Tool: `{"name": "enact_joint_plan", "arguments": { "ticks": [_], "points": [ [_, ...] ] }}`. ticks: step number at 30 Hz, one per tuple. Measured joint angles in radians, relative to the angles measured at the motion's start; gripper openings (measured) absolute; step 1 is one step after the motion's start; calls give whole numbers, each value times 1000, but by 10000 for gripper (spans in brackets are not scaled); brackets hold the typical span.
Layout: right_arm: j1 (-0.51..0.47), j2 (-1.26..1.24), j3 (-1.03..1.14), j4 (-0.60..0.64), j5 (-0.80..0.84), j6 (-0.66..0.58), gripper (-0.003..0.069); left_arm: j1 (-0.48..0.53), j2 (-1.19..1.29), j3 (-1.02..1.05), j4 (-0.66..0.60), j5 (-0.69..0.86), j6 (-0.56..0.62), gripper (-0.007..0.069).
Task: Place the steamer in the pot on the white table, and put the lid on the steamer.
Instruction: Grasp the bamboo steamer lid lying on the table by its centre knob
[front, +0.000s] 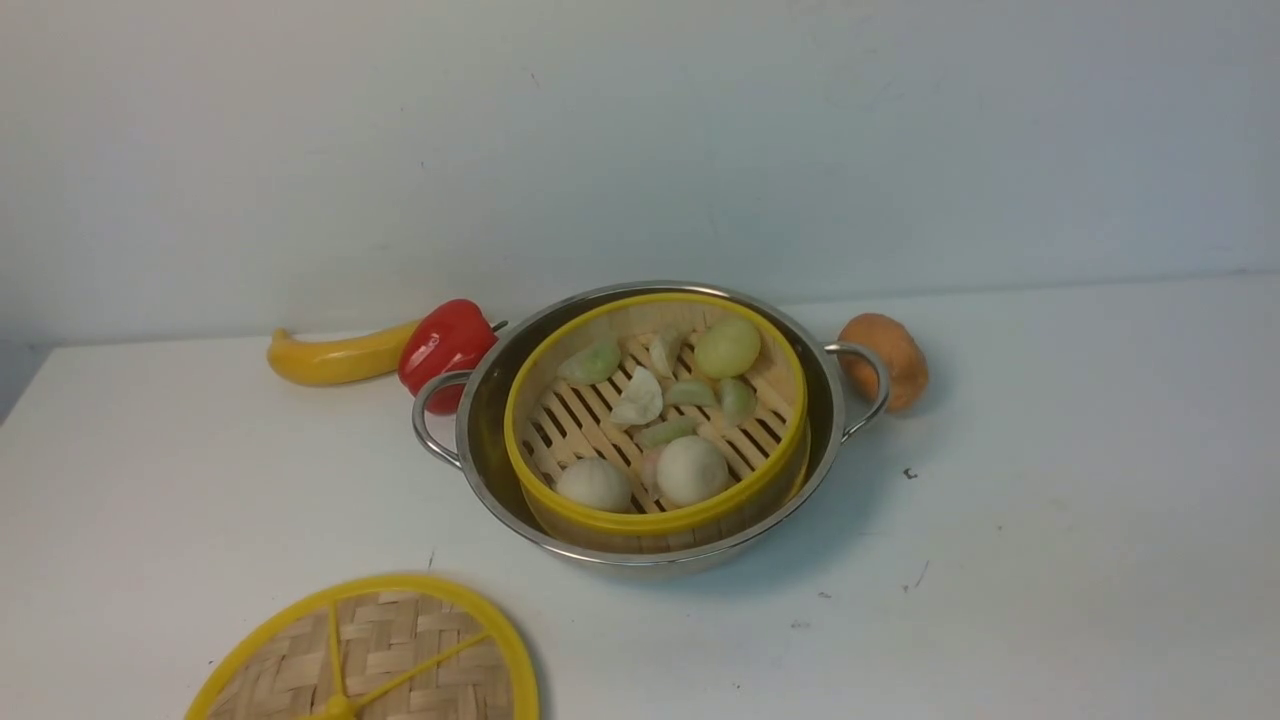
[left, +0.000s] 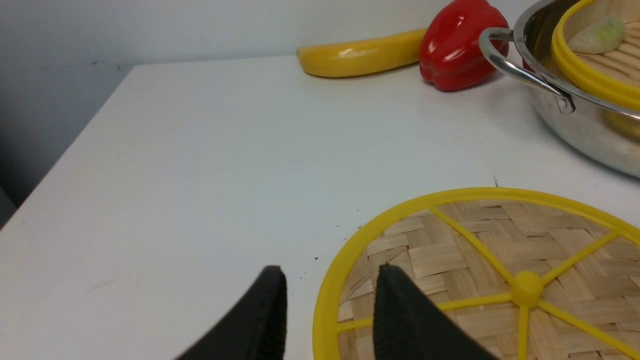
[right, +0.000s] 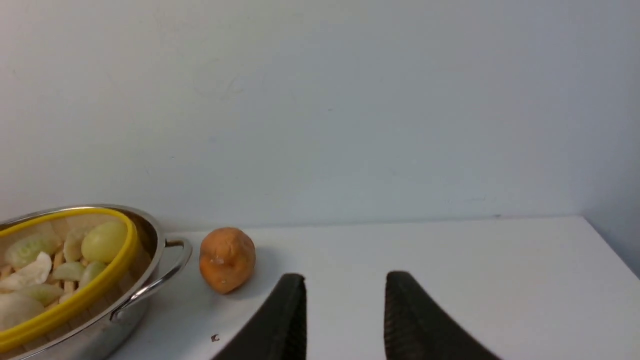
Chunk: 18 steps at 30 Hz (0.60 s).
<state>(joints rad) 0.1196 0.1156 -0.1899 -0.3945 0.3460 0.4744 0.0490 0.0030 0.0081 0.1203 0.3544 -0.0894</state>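
White bench (front: 1050, 450) with a few dark specks runs back to a plain pale wall (front: 700, 120). Neither gripper shows in the front view. Each is seen only from its own wrist camera, as two black fingers cut off by the picture's edge. The left gripper (left: 330, 272) hangs over the near left part of the bench with its jaws apart and nothing clamped. The yellow rim of the lid (left: 480, 260) shows in the gap between the fingers, but lies well below them, and neither finger touches it. The lid lies flat on the bench, apart from the pot, nearer the robot and to its left. Its yellow spokes and knob face up, and its near part is cut off in both views that show it. The right gripper (right: 346, 276) is likewise parted, with only bare bench in the gap. Toward the middle, the steamer (front: 655, 515) sits inside the pot (front: 480, 420), uncovered, its yellow rim just inside the steel one. Pale buns and dumplings (front: 690, 468) lie on its slatted floor, and its lower wall is hidden by the pot. Behind the pot's left handle a red pepper (front: 445, 340) covers one end of a banana (front: 335, 358). Just beside the right handle sits an orange-brown lump (front: 885, 355), too indistinct to name.
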Motion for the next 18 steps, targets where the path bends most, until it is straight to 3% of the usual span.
{"name": "enact_joint_plan", "arguments": {
  "ticks": [10, 18],
  "points": [
    [0, -91, 176, 1, 18, 3, 239, 0, 0, 0, 0, 0, 0, 241],
    [0, -111, 197, 28, 15, 3, 239, 0, -1, 0, 0, 0, 0, 241]
  ]
}}
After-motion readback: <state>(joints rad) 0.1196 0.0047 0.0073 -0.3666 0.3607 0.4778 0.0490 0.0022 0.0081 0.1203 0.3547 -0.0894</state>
